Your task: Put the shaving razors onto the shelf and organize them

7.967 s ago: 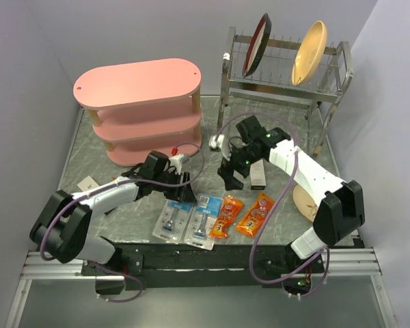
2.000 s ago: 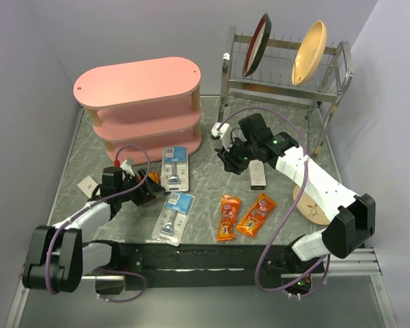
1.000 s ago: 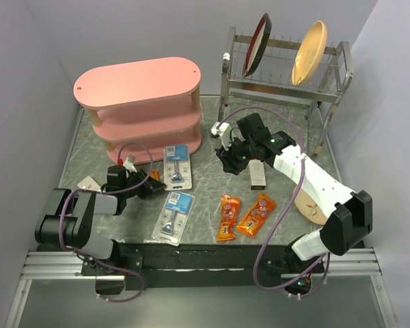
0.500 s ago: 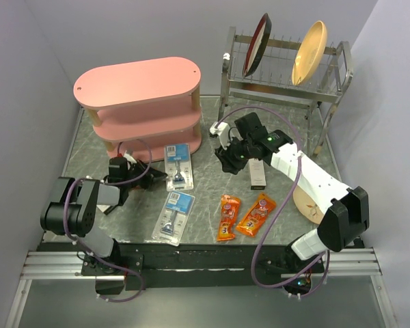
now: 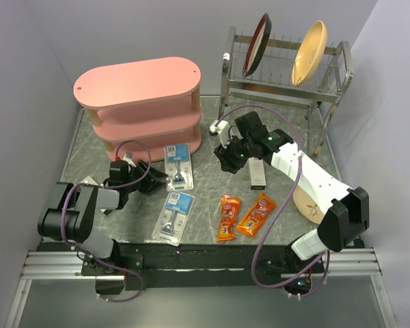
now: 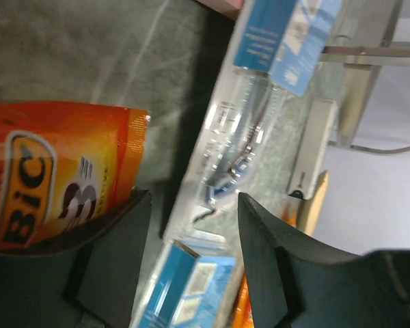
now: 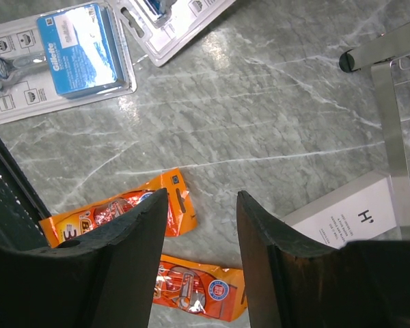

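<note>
The left pincer [image 5: 156, 183], jaws apart and empty, has the far razor pack [image 5: 177, 166] just to its right, long axis running toward the shelf [image 5: 137, 85].

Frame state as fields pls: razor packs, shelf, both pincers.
far pack: card end over front edge of shelf base, other end on table
near pack: flat on table, toward the near edge
shelf: no razor pack seen fully on it
left pincer: open, low, facing far pack, nothing held
right pincer: open, empty, above table
</note>
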`<state>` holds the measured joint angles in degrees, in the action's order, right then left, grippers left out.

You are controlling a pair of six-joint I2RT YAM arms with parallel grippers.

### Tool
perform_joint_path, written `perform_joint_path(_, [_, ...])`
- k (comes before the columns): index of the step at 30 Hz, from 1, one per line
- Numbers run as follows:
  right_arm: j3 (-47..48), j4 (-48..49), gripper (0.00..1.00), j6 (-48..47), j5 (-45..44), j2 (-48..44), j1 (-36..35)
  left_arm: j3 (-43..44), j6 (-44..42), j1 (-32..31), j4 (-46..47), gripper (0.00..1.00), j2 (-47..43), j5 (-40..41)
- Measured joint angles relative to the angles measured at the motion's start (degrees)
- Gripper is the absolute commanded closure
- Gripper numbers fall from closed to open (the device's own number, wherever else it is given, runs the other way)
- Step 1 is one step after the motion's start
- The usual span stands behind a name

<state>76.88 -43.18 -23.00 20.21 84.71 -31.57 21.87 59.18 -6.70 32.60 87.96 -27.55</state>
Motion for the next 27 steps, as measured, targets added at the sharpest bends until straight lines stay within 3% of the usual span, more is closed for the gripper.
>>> perform_joint_path(6, [-0.09,0.15,0.46,0.44,0.02,-0.02,0.0,0.59,-3.1,-2.8,6.14,0.46,4.24,0.39])
perform_joint_path(11, [-0.35,0.31,0.46,0.7,0.0,-0.04,0.0,0.66,-5.49,-5.01,8.98,0.68,6.49,0.48])
perform_joint_path(20, [-0.39,0.33,0.46,1.11,0.04,-0.04,0.02,1.75,-6.58,-5.25,10.01,0.89,8.76,0.35])
perform_joint_path(27, [-0.37,0.33,0.46,1.14,0.02,-0.04,0.0,2.56,-5.6,-5.11,9.97,0.93,7.82,0.2])
